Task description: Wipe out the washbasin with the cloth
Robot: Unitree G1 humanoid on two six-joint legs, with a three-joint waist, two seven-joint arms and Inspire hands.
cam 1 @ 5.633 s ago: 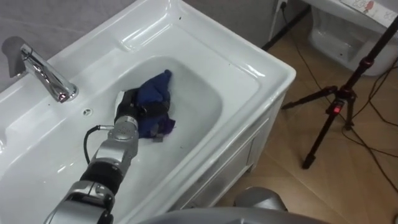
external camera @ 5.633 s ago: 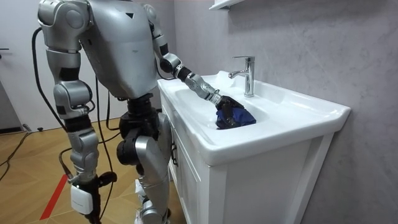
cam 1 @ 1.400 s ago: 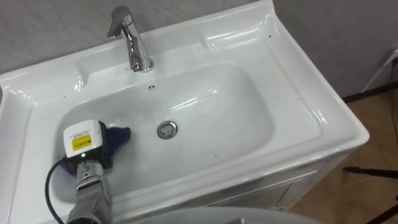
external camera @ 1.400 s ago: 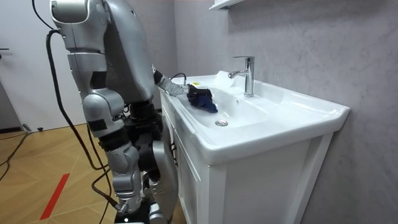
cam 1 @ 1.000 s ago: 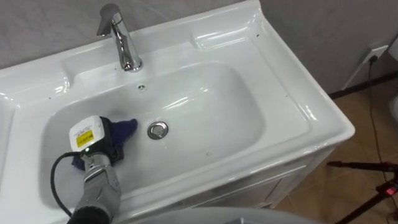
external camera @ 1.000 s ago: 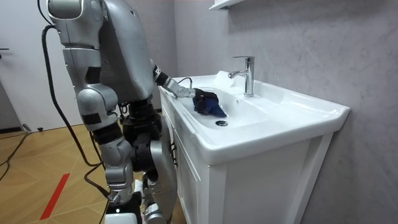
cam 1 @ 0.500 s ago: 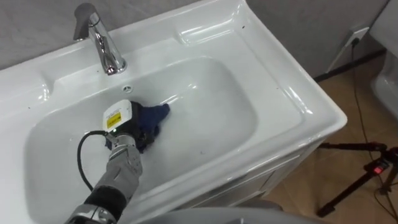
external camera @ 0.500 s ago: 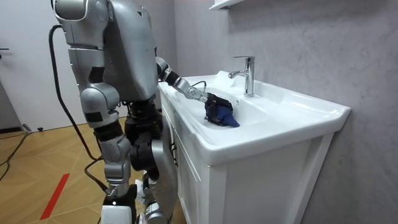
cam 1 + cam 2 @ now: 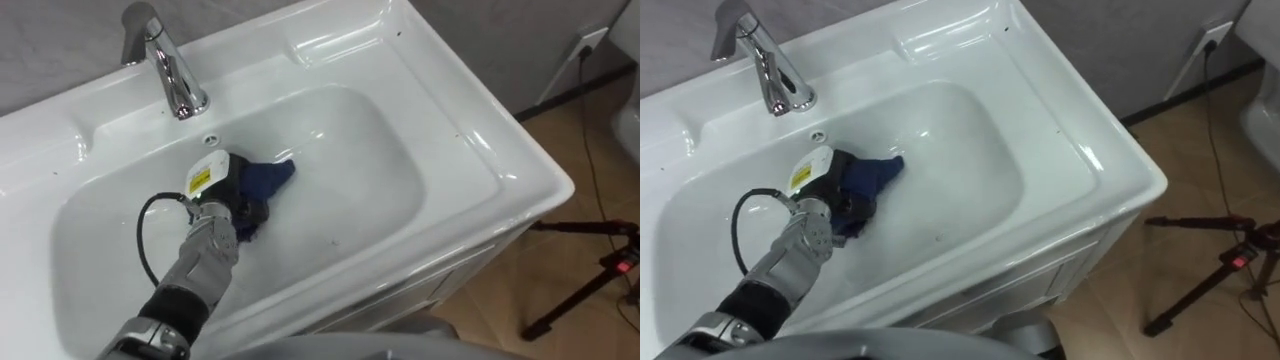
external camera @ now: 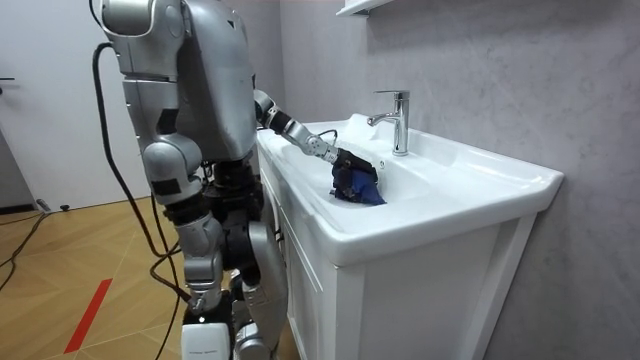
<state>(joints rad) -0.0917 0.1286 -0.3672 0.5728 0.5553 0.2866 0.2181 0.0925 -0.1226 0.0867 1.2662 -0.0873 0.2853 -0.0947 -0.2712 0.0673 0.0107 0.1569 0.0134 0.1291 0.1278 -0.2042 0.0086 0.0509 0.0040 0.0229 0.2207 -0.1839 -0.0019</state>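
I count one robot, standing close against the front of one white cabinet that carries the basin. Nearest to its body, the right hand hangs low beside the leg, at the bottom edge of the room view. I cannot tell how its fingers are.

The left arm is stretched forward and slopes down over the front rim into the bowl. The forearm is almost straight and the wrist is a little bent downward. The left hand lies with its back up, near the middle of the bowl and a little to the left of it.

There is one cloth. It is dark blue and bunched, and it lies on the bottom of the bowl under the hand and just beyond it. One corner of it sticks out to the right of the hand. The hand is touching it, but the fingers are hidden beneath the hand and the cloth, so I cannot tell if they are closed on it or only press it.

Behind the hand, in the back wall of the bowl, I see one small overflow hole. Above it, on the back ledge, stands one chrome tap, its spout over the bowl.

Farther to the right, on the wooden floor, stands one black tripod. There is one socket on the grey wall. In the room view, one shelf is high above the tap.
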